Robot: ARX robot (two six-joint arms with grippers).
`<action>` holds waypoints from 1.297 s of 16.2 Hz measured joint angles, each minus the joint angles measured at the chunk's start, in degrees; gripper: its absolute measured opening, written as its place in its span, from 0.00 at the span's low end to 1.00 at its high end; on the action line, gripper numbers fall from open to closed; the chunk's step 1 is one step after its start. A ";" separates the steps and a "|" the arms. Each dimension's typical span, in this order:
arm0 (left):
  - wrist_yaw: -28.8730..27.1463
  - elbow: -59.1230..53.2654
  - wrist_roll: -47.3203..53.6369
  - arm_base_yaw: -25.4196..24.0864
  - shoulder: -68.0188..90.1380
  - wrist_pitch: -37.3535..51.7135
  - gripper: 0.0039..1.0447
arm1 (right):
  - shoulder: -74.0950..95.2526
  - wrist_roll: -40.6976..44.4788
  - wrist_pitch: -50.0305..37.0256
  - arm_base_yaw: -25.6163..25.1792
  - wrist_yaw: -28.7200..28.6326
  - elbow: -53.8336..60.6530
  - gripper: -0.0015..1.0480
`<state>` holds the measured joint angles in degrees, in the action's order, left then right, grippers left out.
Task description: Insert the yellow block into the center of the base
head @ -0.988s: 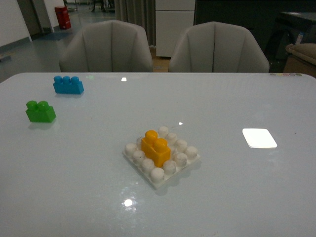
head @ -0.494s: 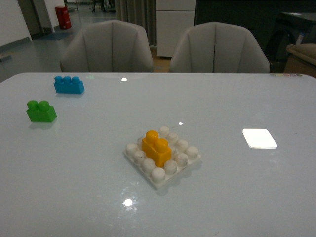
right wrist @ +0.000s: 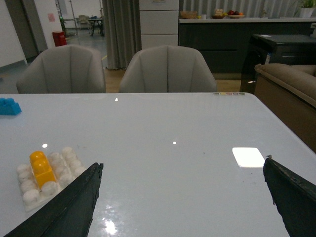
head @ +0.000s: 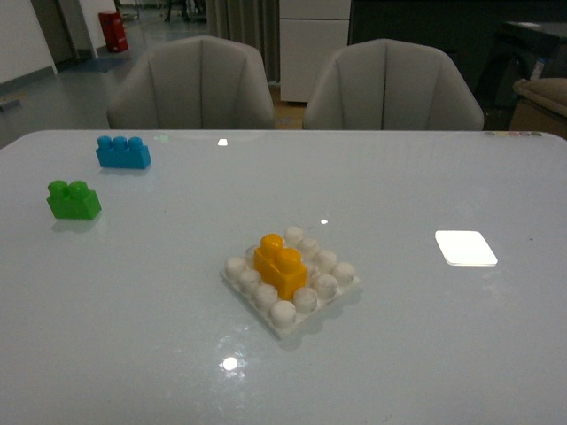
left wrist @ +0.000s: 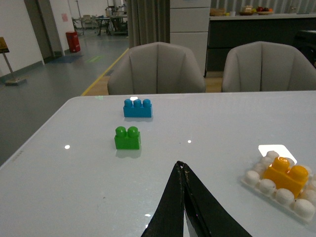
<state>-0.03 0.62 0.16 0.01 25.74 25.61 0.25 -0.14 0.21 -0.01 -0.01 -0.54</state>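
Note:
The yellow block (head: 281, 265) sits upright on the middle of the white studded base (head: 291, 287), near the table's centre in the front view. It also shows in the left wrist view (left wrist: 286, 175) and the right wrist view (right wrist: 41, 169), seated on the base (left wrist: 269, 186) (right wrist: 34, 192). Neither arm shows in the front view. My left gripper (left wrist: 181, 165) is shut and empty above the table, apart from the base. My right gripper (right wrist: 182, 165) is open wide and empty, with the base off to one side of it.
A green two-stud brick (head: 73, 200) and a blue three-stud brick (head: 123, 152) stand at the table's far left. A bright light patch (head: 465, 248) lies on the table's right. Two grey chairs (head: 195, 84) stand behind the far edge.

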 joint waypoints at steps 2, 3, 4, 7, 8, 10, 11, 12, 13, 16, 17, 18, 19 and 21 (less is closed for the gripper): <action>0.00 0.00 0.00 0.00 -3.15 -3.10 0.01 | 0.00 0.00 0.00 0.00 0.00 0.00 0.94; 0.02 0.00 0.00 0.00 -4.55 -4.50 0.01 | 0.00 0.00 0.00 0.00 0.00 0.00 0.94; 0.02 0.00 0.00 0.00 -6.54 -6.27 0.01 | 0.00 0.00 0.00 0.00 0.00 0.00 0.94; 0.02 0.00 0.00 0.00 -10.99 -10.73 0.01 | 0.00 0.00 0.00 0.00 0.00 0.00 0.94; 0.02 0.00 0.00 0.00 -12.17 -12.00 0.01 | 0.00 0.00 0.00 0.00 0.00 0.00 0.94; 0.02 0.00 0.00 0.00 -13.75 -13.53 0.01 | 0.00 0.00 0.00 0.00 0.00 0.00 0.94; 0.02 0.00 0.00 0.00 -14.82 -14.67 0.01 | 0.00 0.00 0.00 0.00 0.00 0.00 0.94; 0.00 0.00 0.00 0.00 -15.63 -15.45 0.01 | 0.00 0.00 0.00 0.00 0.00 0.00 0.94; 0.02 0.00 0.00 0.00 -16.11 -15.87 0.01 | 0.00 0.00 0.00 0.00 0.00 0.00 0.94; -0.02 0.28 0.00 0.00 -25.20 -24.74 0.01 | 0.00 0.00 0.02 0.00 -0.02 0.00 0.94; 0.15 0.02 0.00 0.00 -25.22 -26.16 0.01 | 0.00 0.02 -0.07 0.00 0.00 0.00 0.94; -0.02 0.00 0.00 0.00 -25.20 -26.01 0.01 | 0.00 0.02 -0.02 0.00 0.00 0.00 0.94; 0.00 0.00 0.00 0.00 -25.22 -25.86 0.01 | 0.00 0.00 0.02 0.00 0.00 0.00 0.94; 0.07 0.00 -0.11 0.00 -25.22 -25.86 0.04 | 0.00 0.00 -0.02 0.00 0.00 0.00 0.94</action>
<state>0.03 0.62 0.05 0.01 0.51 -0.25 0.25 -0.14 0.19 -0.01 -0.01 -0.54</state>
